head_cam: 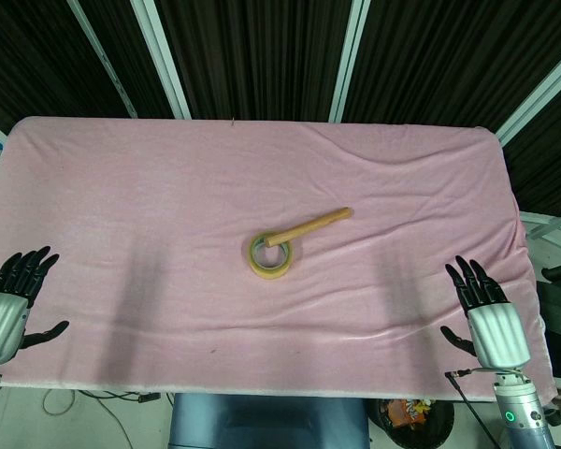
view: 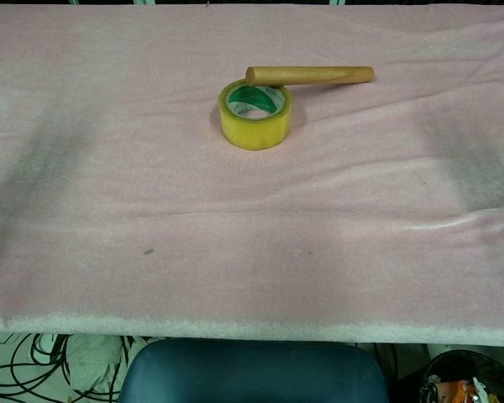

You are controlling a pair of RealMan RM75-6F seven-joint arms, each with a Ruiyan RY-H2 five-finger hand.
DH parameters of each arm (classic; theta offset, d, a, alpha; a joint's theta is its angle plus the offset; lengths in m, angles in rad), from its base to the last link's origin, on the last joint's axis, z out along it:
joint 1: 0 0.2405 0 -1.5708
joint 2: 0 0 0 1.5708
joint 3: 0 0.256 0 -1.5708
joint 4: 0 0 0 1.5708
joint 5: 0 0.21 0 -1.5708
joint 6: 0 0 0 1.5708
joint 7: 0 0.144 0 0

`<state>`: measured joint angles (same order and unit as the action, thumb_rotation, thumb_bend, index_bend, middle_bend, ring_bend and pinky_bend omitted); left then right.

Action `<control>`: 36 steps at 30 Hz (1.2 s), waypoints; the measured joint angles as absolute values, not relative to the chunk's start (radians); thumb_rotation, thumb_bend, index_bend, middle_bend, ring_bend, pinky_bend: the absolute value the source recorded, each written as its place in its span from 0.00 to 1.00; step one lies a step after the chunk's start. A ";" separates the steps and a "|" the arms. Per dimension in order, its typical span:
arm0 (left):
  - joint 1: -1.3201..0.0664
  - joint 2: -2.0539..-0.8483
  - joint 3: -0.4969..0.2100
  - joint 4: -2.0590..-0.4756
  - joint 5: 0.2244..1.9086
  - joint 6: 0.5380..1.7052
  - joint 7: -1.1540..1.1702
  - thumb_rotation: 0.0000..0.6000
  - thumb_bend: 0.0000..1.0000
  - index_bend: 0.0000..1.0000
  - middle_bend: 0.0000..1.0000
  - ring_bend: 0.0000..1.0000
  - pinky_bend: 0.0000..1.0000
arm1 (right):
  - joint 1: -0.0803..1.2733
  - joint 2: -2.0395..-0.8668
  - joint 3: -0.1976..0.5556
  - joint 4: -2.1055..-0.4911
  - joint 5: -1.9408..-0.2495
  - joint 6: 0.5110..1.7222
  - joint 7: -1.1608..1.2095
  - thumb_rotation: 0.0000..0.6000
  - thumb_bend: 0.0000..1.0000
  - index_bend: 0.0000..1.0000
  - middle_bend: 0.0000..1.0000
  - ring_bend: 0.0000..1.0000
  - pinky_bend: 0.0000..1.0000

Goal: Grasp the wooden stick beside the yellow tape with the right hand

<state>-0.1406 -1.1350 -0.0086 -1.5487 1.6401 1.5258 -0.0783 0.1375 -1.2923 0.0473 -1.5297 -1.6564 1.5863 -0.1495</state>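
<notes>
The left hand (head_cam: 14, 285) hovered at the near left edge of the pink cloth (head_cam: 150, 187), palm down, its dark fingers (head_cam: 33, 267) spread apart and holding nothing; the thumb stuck out to the side. It appeared only in the head view.

Near the middle of the cloth lay the yellow tape (head_cam: 271, 254) (view: 254, 113), flat on its side with the hole facing up. The wooden stick (head_cam: 309, 227) (view: 311, 75) rested with one end propped on the far rim of the roll and its other end down on the cloth. In the head view its long axis ran from the tape up and to the right, pointing toward the far right of the table; in the chest view it ran almost level, left to right.

The right hand (head_cam: 486, 304) hovered over the near right edge, well apart from the stick, fingers (head_cam: 469, 279) splayed and empty.
</notes>
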 measured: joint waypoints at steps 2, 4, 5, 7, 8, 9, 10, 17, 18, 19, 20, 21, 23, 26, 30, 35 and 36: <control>-0.140 -1.135 -0.008 -1.549 1.639 1.526 -0.079 1.00 0.00 0.00 0.00 0.00 0.00 | 0.137 -1.293 0.048 -1.529 -1.658 1.587 -0.149 1.00 0.07 0.00 0.00 0.03 0.24; -0.140 -1.134 -0.008 -1.549 1.638 1.525 -0.080 1.00 0.00 0.00 0.00 0.00 0.00 | 0.137 -1.293 0.048 -1.529 -1.659 1.588 -0.149 1.00 0.07 0.00 0.00 0.03 0.24; -0.140 -1.134 -0.007 -1.550 1.639 1.526 -0.080 1.00 0.00 0.00 0.00 0.00 0.00 | 0.137 -1.293 0.048 -1.529 -1.659 1.588 -0.149 1.00 0.07 0.00 0.00 0.03 0.24; -0.140 -1.134 -0.007 -1.550 1.640 1.527 -0.081 1.00 0.00 0.00 0.00 0.00 0.00 | 0.136 -1.293 0.048 -1.530 -1.661 1.589 -0.149 1.00 0.07 0.00 0.00 0.03 0.24; -0.139 -1.134 -0.006 -1.550 1.640 1.527 -0.081 1.00 0.00 0.00 0.00 0.00 0.00 | 0.136 -1.293 0.048 -1.531 -1.662 1.589 -0.149 1.00 0.07 0.00 0.00 0.03 0.24; -0.139 -1.133 -0.006 -1.550 1.641 1.529 -0.082 1.00 0.00 0.00 0.00 0.00 0.00 | 0.136 -1.293 0.048 -1.532 -1.664 1.590 -0.149 1.00 0.07 0.00 0.00 0.03 0.24; -0.138 -1.133 -0.006 -1.551 1.641 1.530 -0.084 1.00 0.00 0.00 0.00 0.00 0.00 | 0.136 -1.294 0.048 -1.532 -1.667 1.592 -0.150 1.00 0.07 0.00 0.00 0.03 0.24; -0.135 -1.131 -0.007 -1.551 1.634 1.532 -0.099 1.00 0.00 0.00 0.00 0.00 0.00 | 0.141 -1.299 0.050 -1.560 -1.666 1.584 -0.128 1.00 0.11 0.00 0.05 0.06 0.24; -0.135 -1.131 -0.007 -1.551 1.632 1.531 -0.101 1.00 0.00 0.00 0.00 0.00 0.00 | 0.144 -1.300 0.053 -1.569 -1.664 1.582 -0.120 1.00 0.11 0.00 0.05 0.06 0.24; -0.136 -1.131 -0.007 -1.552 1.630 1.529 -0.102 1.00 0.00 0.00 0.00 0.00 0.00 | 0.147 -1.302 0.057 -1.578 -1.661 1.579 -0.112 1.00 0.11 0.00 0.05 0.07 0.24; -0.136 -1.130 -0.008 -1.553 1.627 1.527 -0.104 1.00 0.00 0.00 0.00 0.00 0.00 | 0.155 -1.304 0.064 -1.591 -1.656 1.571 -0.101 1.00 0.11 0.00 0.05 0.07 0.24; -0.136 -1.130 -0.008 -1.554 1.626 1.525 -0.105 1.00 0.00 0.00 0.00 0.00 0.00 | 0.161 -1.305 0.070 -1.598 -1.651 1.563 -0.095 1.00 0.11 0.00 0.06 0.07 0.24; -0.137 -1.129 -0.009 -1.556 1.623 1.522 -0.106 1.00 0.00 0.00 0.00 0.00 0.00 | 0.181 -1.308 0.085 -1.611 -1.638 1.534 -0.091 1.00 0.12 0.01 0.06 0.07 0.24; -0.138 -1.128 -0.009 -1.560 1.618 1.517 -0.109 1.00 0.00 0.00 0.00 0.00 0.00 | 0.222 -1.315 0.112 -1.623 -1.610 1.474 -0.091 1.00 0.14 0.04 0.08 0.07 0.25; -0.139 -1.126 -0.010 -1.566 1.608 1.508 -0.112 1.00 0.00 0.00 0.00 0.00 0.00 | 0.292 -1.335 0.159 -1.627 -1.549 1.366 -0.086 1.00 0.17 0.09 0.12 0.11 0.27; -0.143 -1.120 -0.012 -1.577 1.591 1.489 -0.115 1.00 0.00 0.00 0.00 0.00 0.00 | 0.417 -1.408 0.243 -1.582 -1.431 1.224 -0.086 1.00 0.18 0.13 0.17 0.16 0.31; -0.144 -1.118 -0.012 -1.579 1.588 1.486 -0.116 1.00 0.00 0.00 0.00 0.00 0.00 | 0.439 -1.426 0.256 -1.564 -1.416 1.207 -0.089 1.00 0.18 0.13 0.17 0.17 0.31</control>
<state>-0.1440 -1.1182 -0.0121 -1.5795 1.5884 1.4859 -0.1155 0.4388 -1.4258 0.2557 -1.5641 -1.4158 1.2068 -0.0886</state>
